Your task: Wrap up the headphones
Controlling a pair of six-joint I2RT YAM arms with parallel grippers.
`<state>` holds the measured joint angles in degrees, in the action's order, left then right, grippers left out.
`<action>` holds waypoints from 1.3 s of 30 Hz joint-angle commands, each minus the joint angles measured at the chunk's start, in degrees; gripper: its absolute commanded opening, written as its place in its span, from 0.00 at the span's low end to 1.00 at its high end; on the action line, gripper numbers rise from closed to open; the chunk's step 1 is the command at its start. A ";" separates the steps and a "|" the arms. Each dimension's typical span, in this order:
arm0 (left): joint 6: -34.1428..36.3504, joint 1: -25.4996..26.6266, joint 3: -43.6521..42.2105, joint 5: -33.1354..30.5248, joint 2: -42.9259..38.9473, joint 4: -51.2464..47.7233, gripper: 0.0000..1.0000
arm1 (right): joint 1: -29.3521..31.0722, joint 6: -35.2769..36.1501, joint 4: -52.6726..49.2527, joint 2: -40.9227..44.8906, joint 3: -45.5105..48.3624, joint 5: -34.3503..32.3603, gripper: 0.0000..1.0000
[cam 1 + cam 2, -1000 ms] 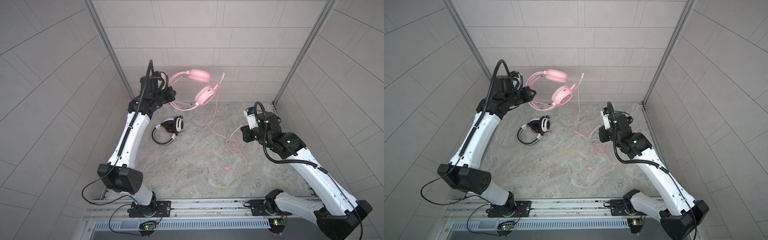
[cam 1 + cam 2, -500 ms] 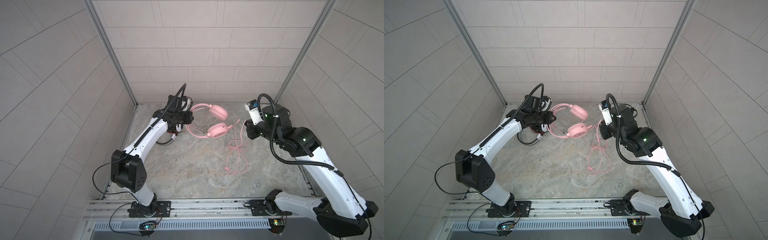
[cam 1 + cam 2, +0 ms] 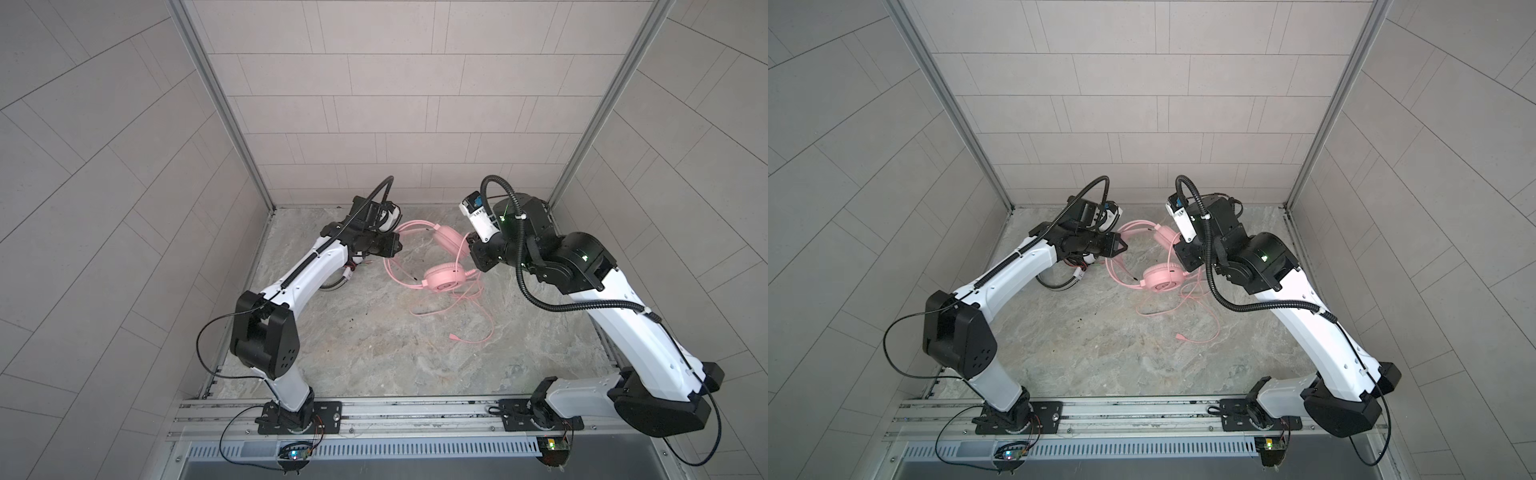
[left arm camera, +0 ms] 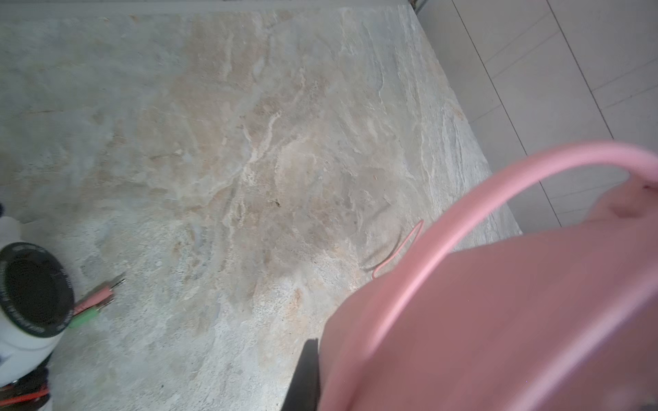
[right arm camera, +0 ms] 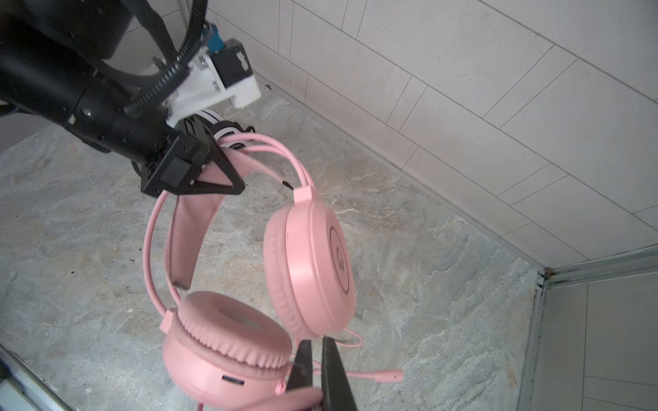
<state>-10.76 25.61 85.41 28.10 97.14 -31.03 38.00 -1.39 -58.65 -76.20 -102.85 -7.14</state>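
The left gripper [image 3: 1122, 246], fingers clamped tight on the headband [image 5: 194, 227], is holding the pink headset [image 3: 444, 276] up near the tabletop's [image 3: 374, 353] back edge, so the ear cups are hanging free for winding. The right gripper [image 5: 316, 352], jaws nearly together just beside the lower cup, seems to be pinching the thin pink cord [image 3: 419, 313], whose slack is trailing loose across the marble. The white headset [image 4: 35, 288] is lying under the left arm, towards the back left corner.

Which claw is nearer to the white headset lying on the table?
Left. The left claw, gripping the pink headset, is close by the white headset; the right claw is past the pink headset, farther off.
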 commanded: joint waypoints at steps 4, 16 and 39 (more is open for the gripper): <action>3.76 3.71 4.24 1.81 1.07 -3.01 0.00 | 0.35 2.27 -1.81 -1.46 -4.52 -7.04 0.00; 6.22 7.36 6.78 3.80 3.44 -6.77 0.00 | -0.22 0.87 -0.61 -5.81 -6.73 -8.65 0.00; 7.34 10.83 7.68 10.88 3.01 -7.65 0.00 | -15.79 -4.79 -1.37 -13.50 -6.43 -0.38 0.00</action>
<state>-3.22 36.14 90.43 33.47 100.92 -39.09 24.14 -5.08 -60.55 -89.91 -110.91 -8.36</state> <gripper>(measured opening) 0.083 0.048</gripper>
